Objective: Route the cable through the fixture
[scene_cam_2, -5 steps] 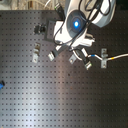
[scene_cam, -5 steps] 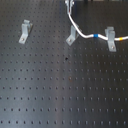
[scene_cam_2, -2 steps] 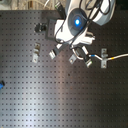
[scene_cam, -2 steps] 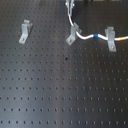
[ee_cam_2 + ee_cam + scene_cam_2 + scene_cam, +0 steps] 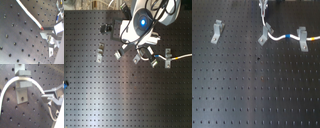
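- I'm looking at the cable (image 5: pixel 287 36) in the first exterior view: a thin white cord with a blue band and a yellow band, strung along the far edge of the black perforated breadboard (image 5: pixel 252 90).
- It's sitting in the fixture (image 5: pixel 304 39) near the far right corner and arcing over to the middle fixture (image 5: pixel 265 35), then climbing up out of frame toward the gripper (image 5: pixel 263 6).
- The third fixture (image 5: pixel 217 31), toward the far left, is standing empty.
- In the first wrist view the cord (image 5: pixel 13 81) is bending in a smooth arch across a bracket's (image 5: pixel 22 81) slot, so I'm guessing it's light and floppy with a bit of spring. It'll probably pop out if I let it go slack.
- In the second wrist view the cable (image 5: pixel 28 15) is running up to the fingertips (image 5: pixel 48 31) and seems pinched there, so I'm reading the claw as clamped on it.
- I'd keep hold close to the free end.
- No brand or writing I can read anywhere.
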Motion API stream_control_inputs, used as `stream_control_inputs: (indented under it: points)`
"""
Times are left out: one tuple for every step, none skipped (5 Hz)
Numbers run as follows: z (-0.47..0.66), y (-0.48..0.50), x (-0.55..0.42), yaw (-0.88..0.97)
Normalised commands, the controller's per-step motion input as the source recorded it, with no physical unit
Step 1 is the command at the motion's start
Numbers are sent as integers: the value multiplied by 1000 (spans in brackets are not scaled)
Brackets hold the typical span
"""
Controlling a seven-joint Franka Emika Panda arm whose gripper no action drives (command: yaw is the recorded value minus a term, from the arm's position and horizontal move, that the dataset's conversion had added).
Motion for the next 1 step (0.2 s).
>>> stream_control_inputs:
  points:
    - [0,-25,-4,0]
